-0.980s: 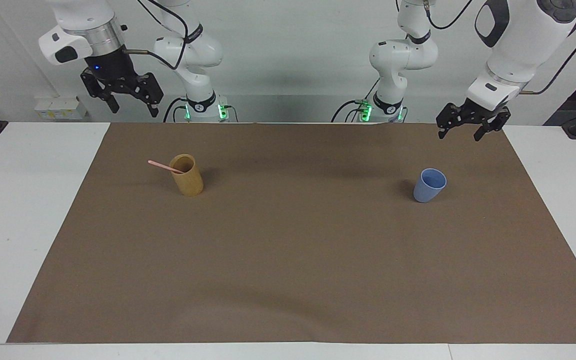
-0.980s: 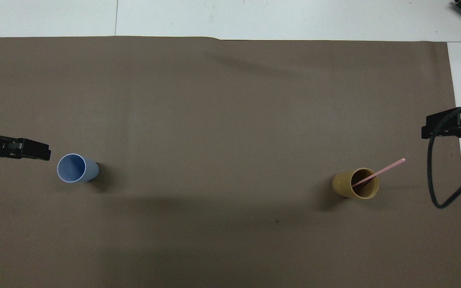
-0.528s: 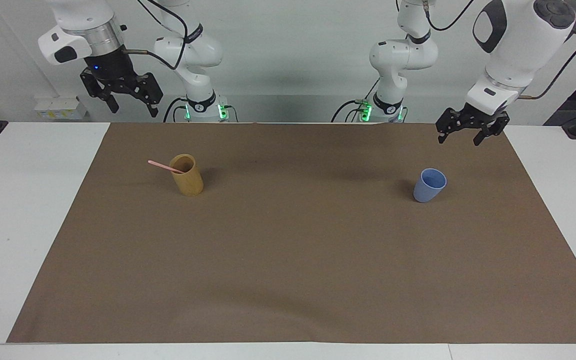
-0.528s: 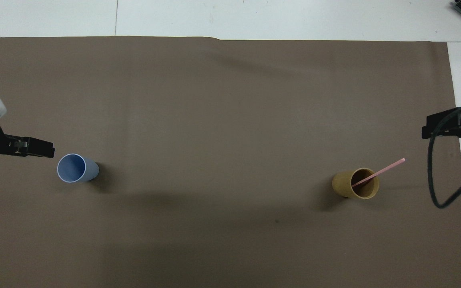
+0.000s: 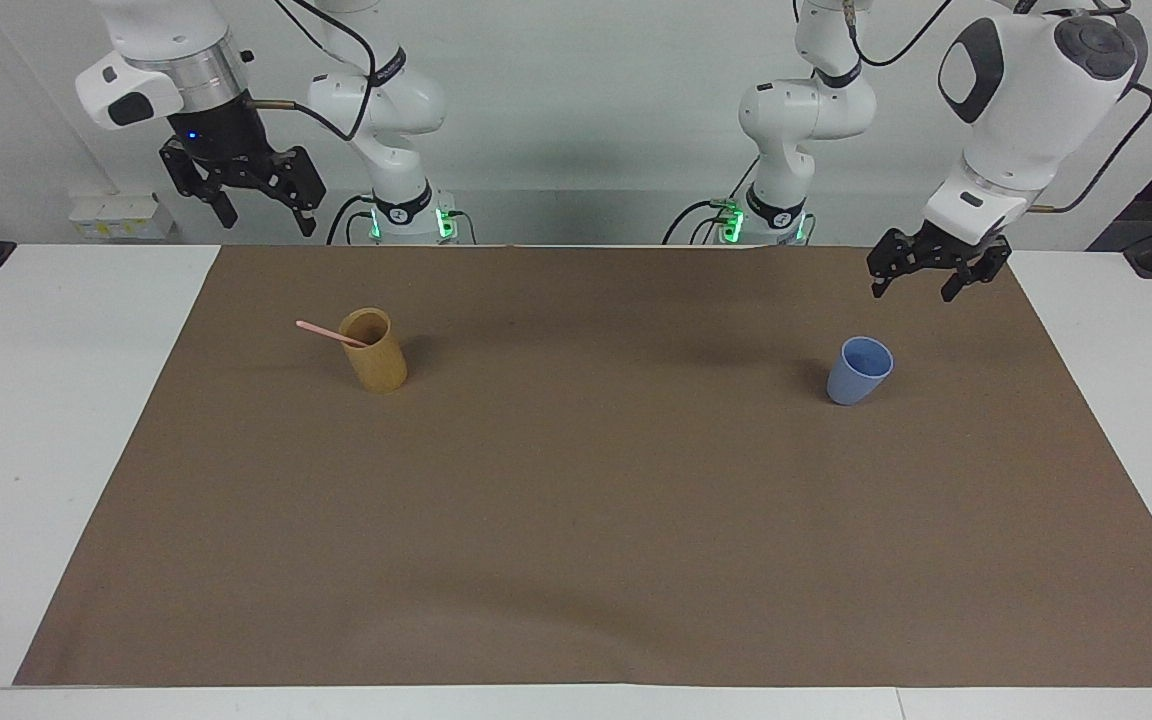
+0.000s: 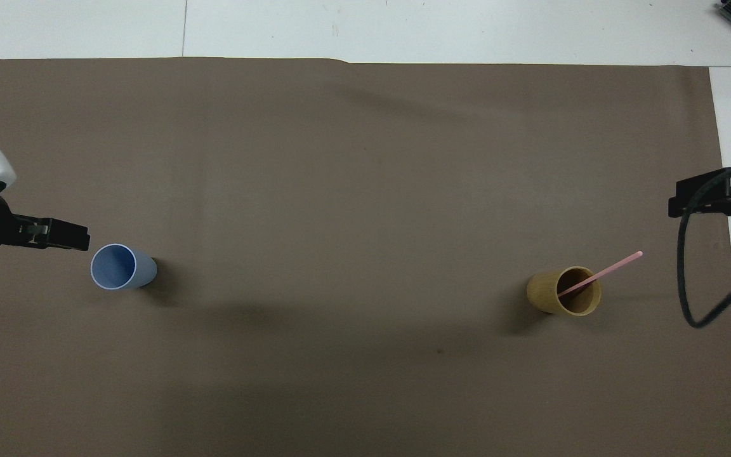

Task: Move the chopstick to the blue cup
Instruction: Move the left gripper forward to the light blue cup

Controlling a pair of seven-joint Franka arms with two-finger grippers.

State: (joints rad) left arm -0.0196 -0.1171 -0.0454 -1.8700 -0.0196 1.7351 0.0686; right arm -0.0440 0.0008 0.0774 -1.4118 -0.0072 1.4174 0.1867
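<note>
- Tabletop (image 5: 56, 420), white, covered across the middle by a brown mat (image 5: 596, 520).
- Chopstick (image 5: 328, 333), pale pink, standing slanted inside a tan cup (image 5: 374, 351), lower end in the cup, upper end leaning out over the rim toward the right arm's end of the tabletop.
- Tan cup upright on the mat, toward the right arm's end.
- Blue cup (image 5: 858, 371) upright on the mat toward the left arm's end, mouth open, nothing visible inside; well apart from the tan cup.
- Left gripper (image 5: 911, 284) hanging in the air over the mat toward the left arm's end, close to the blue cup but not touching it; fingers (image 5: 879, 285) apart, holding nothing.
- In the overhead view, left gripper (image 6: 54, 233) showing just beside the blue cup (image 6: 122, 267), with a gap between them.
- Right gripper (image 5: 266, 215) raised high above the tabletop's edge at the right arm's end, well clear of the tan cup and chopstick; fingers (image 5: 227, 210) apart, holding nothing.
- In the overhead view, chopstick (image 6: 601, 273) pointing out of the tan cup (image 6: 563, 291) toward the mat's end edge.
</note>
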